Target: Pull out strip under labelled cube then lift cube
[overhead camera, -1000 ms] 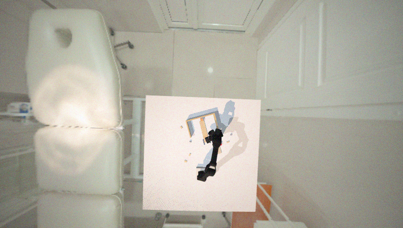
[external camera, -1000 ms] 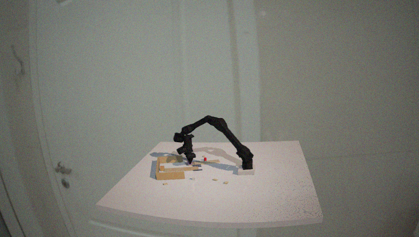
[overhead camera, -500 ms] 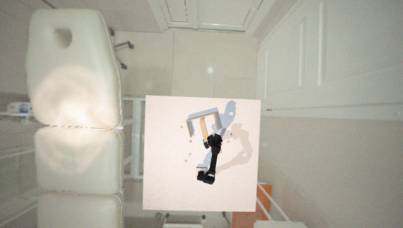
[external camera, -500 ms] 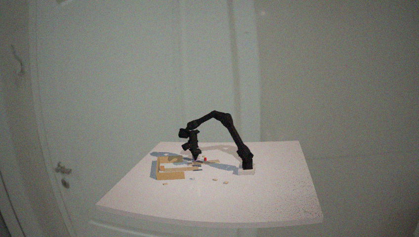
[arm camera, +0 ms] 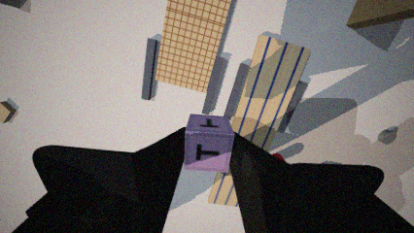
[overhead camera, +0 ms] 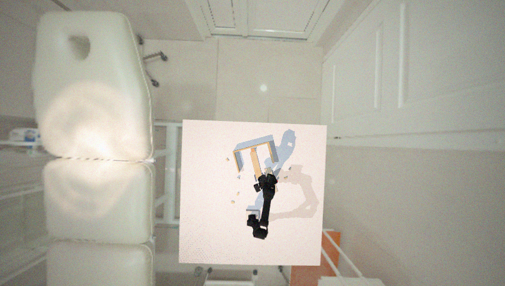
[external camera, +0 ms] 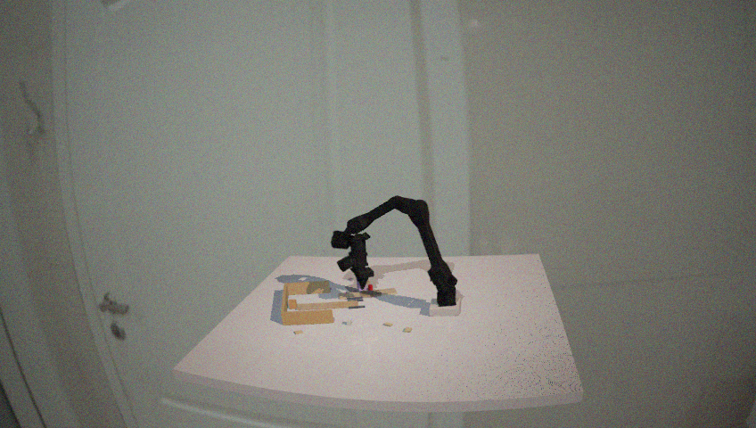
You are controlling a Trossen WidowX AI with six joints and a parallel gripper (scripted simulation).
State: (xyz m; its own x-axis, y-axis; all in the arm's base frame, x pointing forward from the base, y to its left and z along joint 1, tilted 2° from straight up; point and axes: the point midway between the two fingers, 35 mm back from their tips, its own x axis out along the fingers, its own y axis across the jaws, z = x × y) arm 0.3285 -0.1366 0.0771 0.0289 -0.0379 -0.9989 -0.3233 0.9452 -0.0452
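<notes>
My gripper (arm camera: 207, 134) (external camera: 362, 287) is shut on the purple cube (arm camera: 209, 152), which carries a black T on its two visible faces. The cube appears raised over the left side of the blue-lined strip (arm camera: 273, 80); the exact gap cannot be told. That strip lies between two grey guides, with its near end showing below the cube in the wrist view. A grid-patterned strip (arm camera: 194, 44) (overhead camera: 255, 163) (external camera: 331, 305) lies to the left, its far end inside the wooden frame. The gripper's arm hides the cube in the top view.
The three-sided wooden frame (external camera: 308, 317) (arm camera: 384, 12) stands beyond the gripper, with the grid-patterned strip's far end inside. A red cylinder (external camera: 370, 287) (arm camera: 278, 157) stands close to the right finger. Grey guides (arm camera: 150, 68) flank the strips. Small chips (overhead camera: 227, 159) (external camera: 407, 329) lie around.
</notes>
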